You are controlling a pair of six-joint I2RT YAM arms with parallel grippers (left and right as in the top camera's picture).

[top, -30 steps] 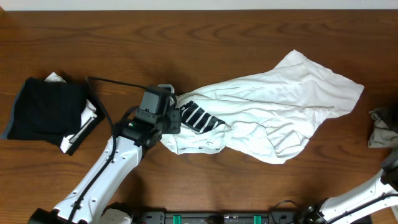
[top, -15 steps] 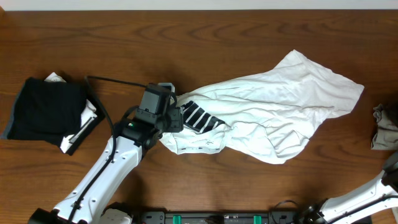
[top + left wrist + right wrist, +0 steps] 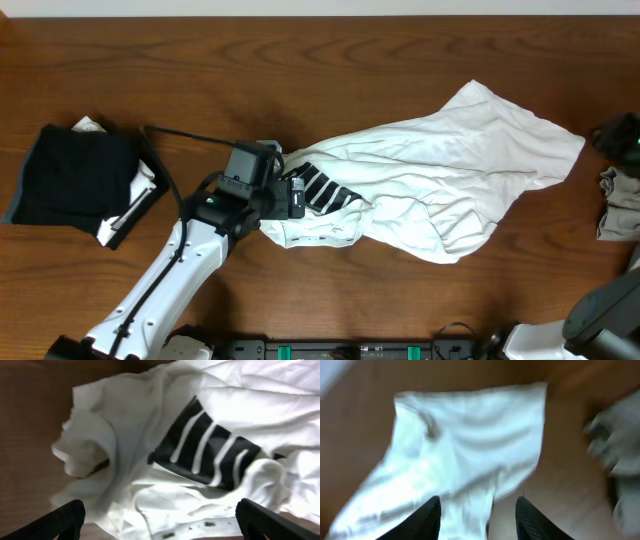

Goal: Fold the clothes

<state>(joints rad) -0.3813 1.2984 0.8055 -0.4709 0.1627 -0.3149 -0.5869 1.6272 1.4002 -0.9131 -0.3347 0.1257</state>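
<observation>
White T-shirt (image 3: 430, 190) lies crumpled across the wooden tabletop (image 3: 300, 60); it looks thin, limp, light. Over its striped end the left jaws spread wide; the right jaws, apart and empty, hover above its far edge. Pinch corners.

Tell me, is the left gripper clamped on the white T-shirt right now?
No, the left gripper stands wide open over the white T-shirt, gripping nothing.

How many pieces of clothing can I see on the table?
3: a white T-shirt in the middle, a dark garment at the left, a grey-beige garment at the right edge. The striped patch on the T-shirt may be a fourth, or a print.
</observation>
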